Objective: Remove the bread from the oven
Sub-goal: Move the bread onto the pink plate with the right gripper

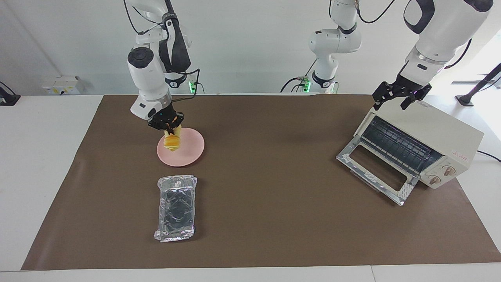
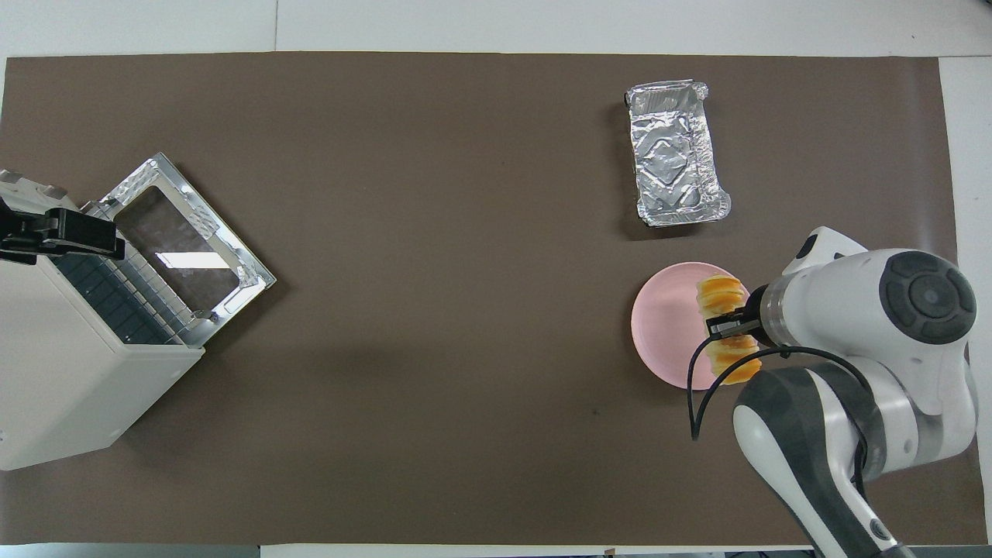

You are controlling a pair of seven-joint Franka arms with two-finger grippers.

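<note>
A: Where is the bread (image 1: 172, 141)?

B: In the right hand (image 1: 169, 126), which is clamped on its upper part. The loaf hangs over the pink plate (image 1: 190, 150), on the side of the plate toward the right arm's end of the surface (image 1: 274, 219). From the facing view I cannot tell whether its lower end touches the plate.

A: And the foil tray (image 1: 176, 207)?

B: It lies flat, farther from the robots than the plate, near it but apart. Nothing lies in it.

A: What about the oven (image 1: 442, 133)?

B: It sits at the left arm's end of the surface, set at an angle, its glass door (image 1: 375, 172) folded down flat in front of it. The wire rack (image 1: 395, 144) shows inside.

A: The left hand (image 1: 400, 96)?

B: It hangs over the oven's top edge, above the opening, fingers spread wide and holding nothing. That arm waits.
</note>
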